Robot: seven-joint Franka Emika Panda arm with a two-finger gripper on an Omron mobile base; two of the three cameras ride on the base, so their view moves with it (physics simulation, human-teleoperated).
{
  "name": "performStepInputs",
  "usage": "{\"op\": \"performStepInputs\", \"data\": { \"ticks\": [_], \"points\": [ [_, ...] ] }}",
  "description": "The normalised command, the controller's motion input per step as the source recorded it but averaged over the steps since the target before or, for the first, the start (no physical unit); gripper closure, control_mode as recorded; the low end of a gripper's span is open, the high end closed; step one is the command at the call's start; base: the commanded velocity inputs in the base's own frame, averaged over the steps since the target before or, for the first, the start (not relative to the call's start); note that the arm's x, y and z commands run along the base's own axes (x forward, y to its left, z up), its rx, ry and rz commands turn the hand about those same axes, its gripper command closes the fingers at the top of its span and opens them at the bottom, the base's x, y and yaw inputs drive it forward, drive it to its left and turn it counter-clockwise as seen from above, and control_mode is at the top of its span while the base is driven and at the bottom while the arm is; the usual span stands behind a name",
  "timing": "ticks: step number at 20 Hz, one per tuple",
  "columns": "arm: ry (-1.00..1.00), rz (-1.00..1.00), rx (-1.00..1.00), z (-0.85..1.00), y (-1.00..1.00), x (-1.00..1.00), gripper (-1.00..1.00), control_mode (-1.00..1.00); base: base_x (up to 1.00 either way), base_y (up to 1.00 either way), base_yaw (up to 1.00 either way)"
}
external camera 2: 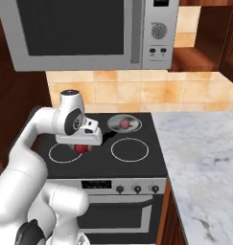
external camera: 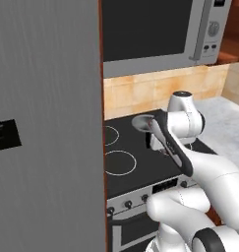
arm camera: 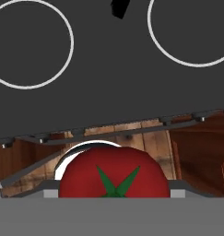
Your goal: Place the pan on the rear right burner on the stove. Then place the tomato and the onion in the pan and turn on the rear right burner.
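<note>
- Right base view: the stove [external camera 2: 96, 165] is the landmark, a black glass cooktop with four white rings and a silver front panel with small black knobs; a grey microwave [external camera 2: 89, 33] hangs above it, and a marbled bench [external camera 2: 204, 162] joins its right side
- the pan [external camera 2: 123, 123], silver-grey, sits on the rear right burner [external camera 2: 138, 125] of the stove, its black handle pointing toward the cooktop's middle; the onion [external camera 2: 123, 124], a dull purplish-pink ball, lies inside the pan
- the gripper [external camera 2: 80, 146] hangs over the front left ring of the stove, with the white hand slab level above it; the tomato [external camera 2: 80, 148], bright red, shows just beneath that slab, between the jaws and above the glass
- hand view: the tomato [arm camera: 114, 177] sits close at the bottom with its green star-shaped calyx facing the camera; the jaws are set wide about it, clasping the tomato; beyond it lie the black glass and two white rings of the stove [arm camera: 109, 87]
- left base view: the pan [external camera: 143, 121] shows at the rear of the stove [external camera: 131, 165], partly behind the arm
</note>
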Motion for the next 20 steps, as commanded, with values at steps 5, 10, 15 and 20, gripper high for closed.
{"op": "performStepInputs", "data": {
  "ticks": [5,10,15,20],
  "points": [
    [0.0,0.0,0.0,0.0,0.0,0.0,1.0,1.0,0.07,0.29,0.0],
    [0.0,0.0,0.0,0.0,0.0,0.0,1.0,1.0,0.12,0.27,0.0],
    [0.0,0.0,0.0,0.0,0.0,0.0,1.0,1.0,0.0,0.65,0.0],
    [-0.01,0.0,0.0,0.04,0.04,0.0,1.0,-1.0,0.0,0.41,0.0]
  ]
}}
